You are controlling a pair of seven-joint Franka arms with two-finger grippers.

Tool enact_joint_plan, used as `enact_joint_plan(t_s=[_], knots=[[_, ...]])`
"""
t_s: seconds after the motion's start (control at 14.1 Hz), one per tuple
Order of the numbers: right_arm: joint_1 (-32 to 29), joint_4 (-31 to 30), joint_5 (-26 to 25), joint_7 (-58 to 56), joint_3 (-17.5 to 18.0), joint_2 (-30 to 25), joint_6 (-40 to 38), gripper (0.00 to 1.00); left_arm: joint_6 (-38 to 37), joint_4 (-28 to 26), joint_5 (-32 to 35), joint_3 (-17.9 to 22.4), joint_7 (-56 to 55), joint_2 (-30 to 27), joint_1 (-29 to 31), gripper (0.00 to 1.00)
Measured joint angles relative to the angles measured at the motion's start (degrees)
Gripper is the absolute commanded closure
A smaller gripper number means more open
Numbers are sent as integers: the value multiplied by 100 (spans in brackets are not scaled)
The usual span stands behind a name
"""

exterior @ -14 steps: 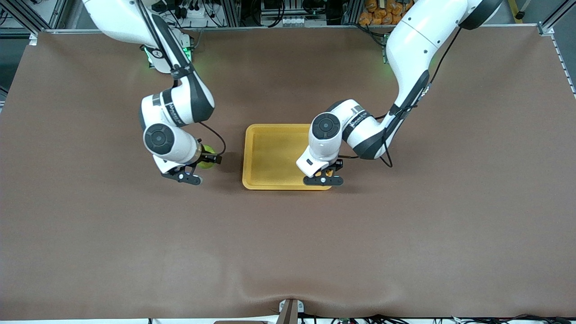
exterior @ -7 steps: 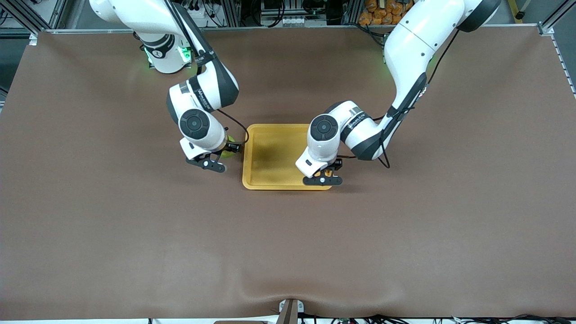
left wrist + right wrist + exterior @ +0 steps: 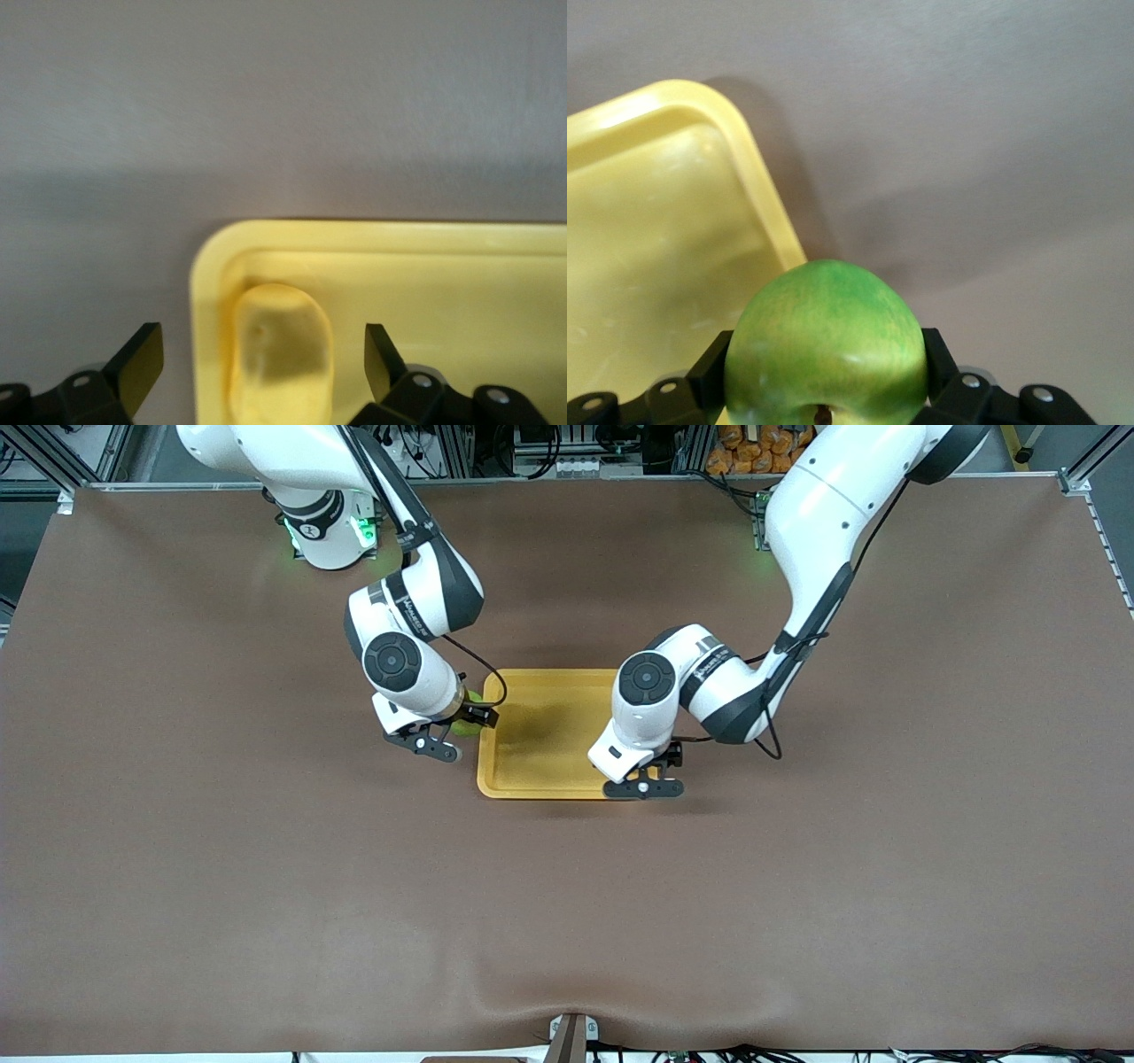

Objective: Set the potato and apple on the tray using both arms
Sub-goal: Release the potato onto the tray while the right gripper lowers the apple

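The yellow-orange tray point(image 3: 540, 717) lies mid-table. The potato point(image 3: 279, 354), a pale yellow oblong lump, lies in a corner of the tray point(image 3: 443, 283). My left gripper point(image 3: 651, 775) hangs over that corner, the one nearest the front camera at the left arm's end. It is open point(image 3: 264, 363), with a finger on each side of the potato and apart from it. The hand hides the potato in the front view. My right gripper point(image 3: 456, 731) is shut on the green apple point(image 3: 467, 722) over the tray's rim at the right arm's end. The right wrist view shows the apple point(image 3: 828, 341) and the tray's corner point(image 3: 656, 248).
The brown mat point(image 3: 567, 912) covers the whole table, with wide open room nearer the front camera. Both arms' elbows stand over the mat beside the tray.
My right arm has carried the apple from the right arm's end of the table to the tray's rim. My left gripper has shifted slightly toward the left arm's end over the tray corner.
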Motion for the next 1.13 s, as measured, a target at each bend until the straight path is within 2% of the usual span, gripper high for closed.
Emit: enact_joint_plan(t_s=[0.28, 0.57, 0.78, 0.85, 0.92, 0.99, 1.13], knots=[[172, 14, 448, 107, 0, 225, 314, 100, -960, 268, 2, -19, 247, -578, 444, 0], [368, 263, 465, 526, 1, 450, 349, 100, -1596, 372, -421, -50, 1055, -1101, 1042, 0], [478, 344, 465, 609, 2, 673, 521, 100, -1923, 383, -529, -56, 1272, -1465, 1477, 0], [493, 350, 465, 627, 2, 744, 586, 97, -2009, 384, -533, -57, 1334, -1565, 1592, 0], [496, 356, 465, 637, 1, 803, 627, 79, -2068, 384, -534, -54, 1378, -1648, 1688, 0], [496, 367, 468, 646, 0, 843, 641, 32, -2102, 386, -535, -48, 1388, -1719, 1776, 0], [502, 409, 470, 804, -1, 901, 642, 0, -2210, 388, -535, -53, 1493, -1838, 1954, 0]])
